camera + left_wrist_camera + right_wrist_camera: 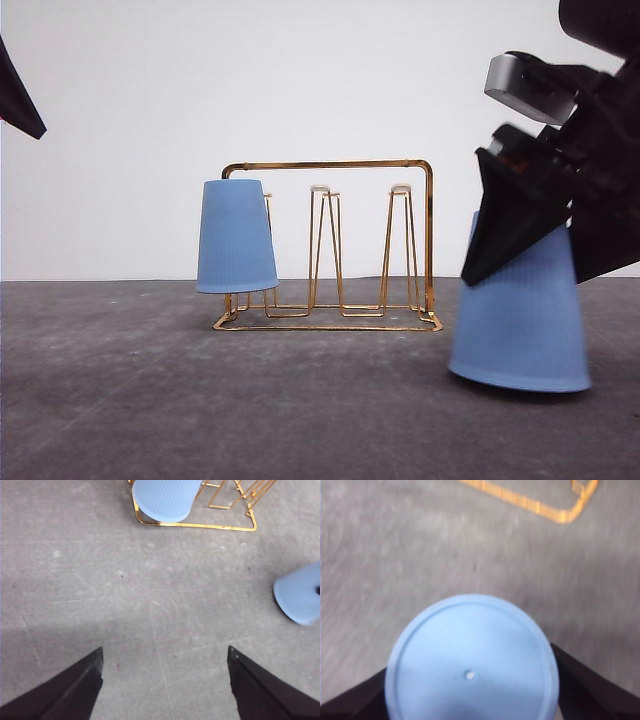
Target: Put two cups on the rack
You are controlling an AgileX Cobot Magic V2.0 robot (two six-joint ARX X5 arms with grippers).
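One light blue cup (236,237) hangs upside down on the leftmost prong of the gold wire rack (330,165); the left wrist view has this cup (162,497) and the rack's base (200,526) too. The second cup (522,320) stands upside down to the right of the rack, leaning slightly, its rim at the table. My right gripper (545,240) is shut on its upper part, and the right wrist view shows black fingers (585,685) pressed against both sides of its flat base (470,665). My left gripper (165,652) hangs open over bare table, with nothing between its fingers.
The rack's middle prong (324,240) and right prong (399,240) are bare. A corner of the rack's base (540,507) lies beyond the held cup. Grey tabletop (200,400) stretches in front of the rack, a white wall behind it. Part of my left arm (15,95) shows high at the left.
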